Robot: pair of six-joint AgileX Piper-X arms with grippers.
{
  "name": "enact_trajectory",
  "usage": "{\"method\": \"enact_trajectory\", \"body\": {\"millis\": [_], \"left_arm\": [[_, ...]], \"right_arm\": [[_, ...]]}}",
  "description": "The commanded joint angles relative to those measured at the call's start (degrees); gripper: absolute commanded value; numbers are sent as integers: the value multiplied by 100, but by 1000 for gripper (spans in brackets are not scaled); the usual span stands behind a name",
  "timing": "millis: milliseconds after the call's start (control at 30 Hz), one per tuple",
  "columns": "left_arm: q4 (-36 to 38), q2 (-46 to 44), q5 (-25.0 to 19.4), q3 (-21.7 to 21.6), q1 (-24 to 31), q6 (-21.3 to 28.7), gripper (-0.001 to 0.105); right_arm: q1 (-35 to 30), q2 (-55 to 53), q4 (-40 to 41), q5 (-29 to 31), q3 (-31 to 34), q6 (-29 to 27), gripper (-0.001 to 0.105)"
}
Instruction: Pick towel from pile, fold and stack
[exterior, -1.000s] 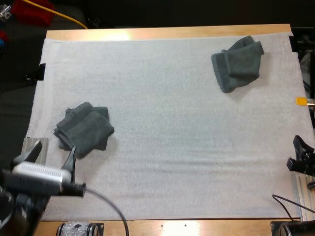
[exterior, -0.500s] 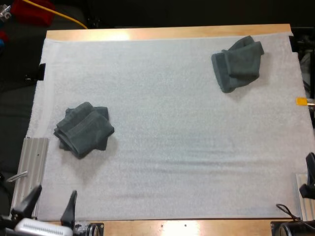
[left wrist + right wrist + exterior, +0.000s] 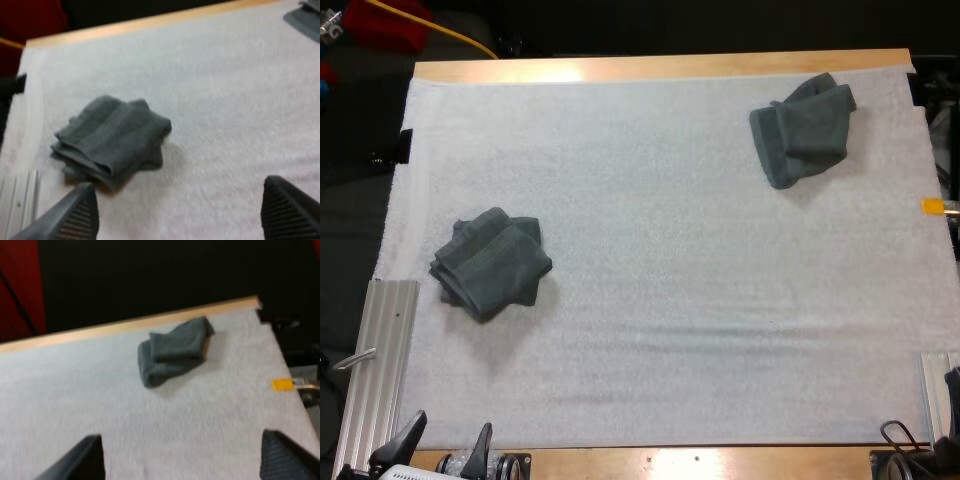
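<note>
At the lower left edge of the high view you have your left gripper (image 3: 452,428) over the near border of the white mat (image 3: 650,330). Its two black fingers are spread wide and hold nothing. Just left of it, a ribbed metal rail (image 3: 380,350) lies along the mat's left side.

Up and a little right of that gripper, in the left-middle of the high view, the towel stack (image 3: 490,262) rests flat on the mat. It is dark grey-green, its folded layers slightly fanned out of line. In the left wrist view it lies ahead of the gripper, nearer one fingertip than the other, and clear of both.

Across the bare middle of the mat, well apart from the stack, the crumpled towel (image 3: 802,128) sits in the upper right of the high view. It lies close to the far strip of the wooden table (image 3: 660,66), loosely bunched, with one flap lying over the rest.

Your right gripper (image 3: 181,435) is also wide open and empty. In the right wrist view its fingers stand far apart, with the crumpled towel well beyond them near the table's far edge.
</note>
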Motion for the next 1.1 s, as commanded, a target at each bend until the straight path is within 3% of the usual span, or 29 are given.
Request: {"method": "enact_trajectory", "body": {"millis": [0,267,433,733,900,1067], "left_arm": [[107,-797,-54,24,4,-113,65],[-46,-797,-54,418,3,-454,65],[-698,-797,-54,715,3,-453,65],[-2246,-786,-54,1316,3,-225,65],[-2638,-786,-54,1743,3,245,65],[-2756,-773,-54,2105,3,498,65]], "right_arm": [[7,-119,102,-13,-13,-163,63],[7,-338,364,-13,-1,-730,63],[7,-338,159,-13,160,-1015,63],[7,-338,-1157,-13,932,-940,63],[7,-327,-1759,-13,1551,-740,63],[7,-327,-1805,-13,2094,-348,63]]}}
